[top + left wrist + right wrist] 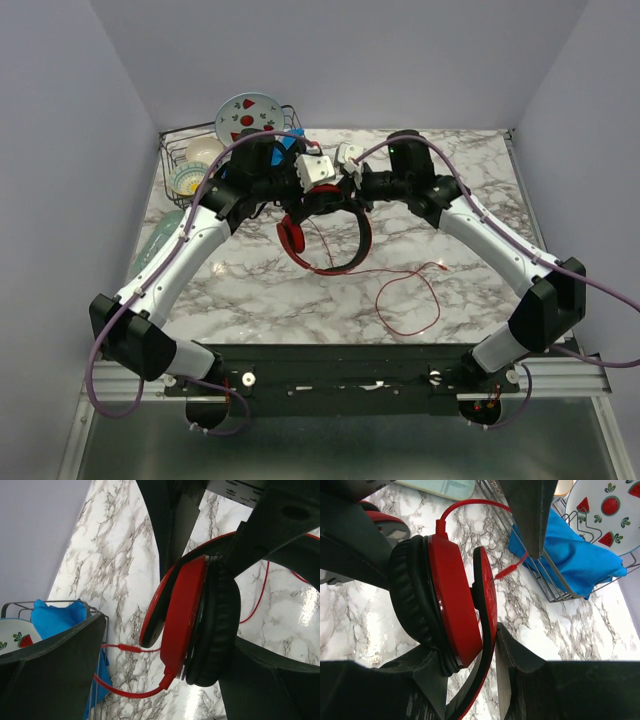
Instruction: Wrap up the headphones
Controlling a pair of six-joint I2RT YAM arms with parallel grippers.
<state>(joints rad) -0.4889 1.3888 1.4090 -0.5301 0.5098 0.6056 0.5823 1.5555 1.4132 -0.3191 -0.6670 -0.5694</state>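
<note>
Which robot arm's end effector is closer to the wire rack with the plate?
Left. The left end effector sits beside the wire rack, open around the headphones; the right end effector grips them from the farther side.

Counter, right side — open lane; wire rack blocks far-left corner; headphones and looped cable occupy centre.

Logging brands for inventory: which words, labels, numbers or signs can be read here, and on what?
None can be read.
The headphones show no brand or lettering in any view.
The plate carries only fruit pictures, no words.
</note>
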